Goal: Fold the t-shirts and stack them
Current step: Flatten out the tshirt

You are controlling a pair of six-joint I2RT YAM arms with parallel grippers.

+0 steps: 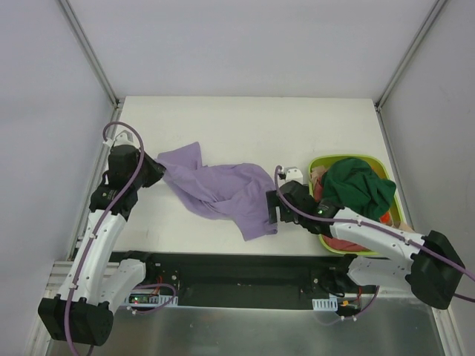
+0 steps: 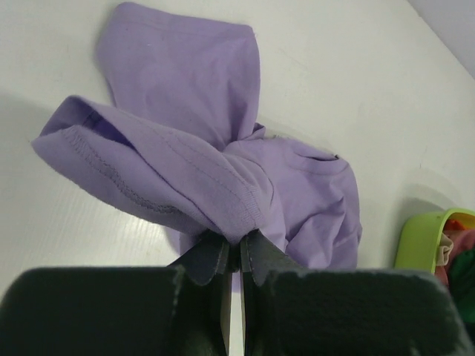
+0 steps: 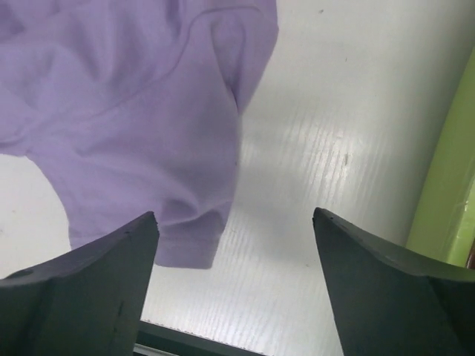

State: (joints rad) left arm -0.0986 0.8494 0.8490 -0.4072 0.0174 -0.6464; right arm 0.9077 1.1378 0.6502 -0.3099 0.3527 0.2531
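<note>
At centre frame the lavender t-shirt sprawls crumpled; left gripper clamps its hem, right gripper hovers spread apart.

You've got a white table across the mid of the top view. A lavender t-shirt lies crumpled on it, centre-left, stretched L to R. A lime-green basket sits centre-right, near the shirt's right end, w/ bare table between

Built as white left arm and right arm, black at joints. Strung with purple cables. Tipped with dark fingers.
</note>
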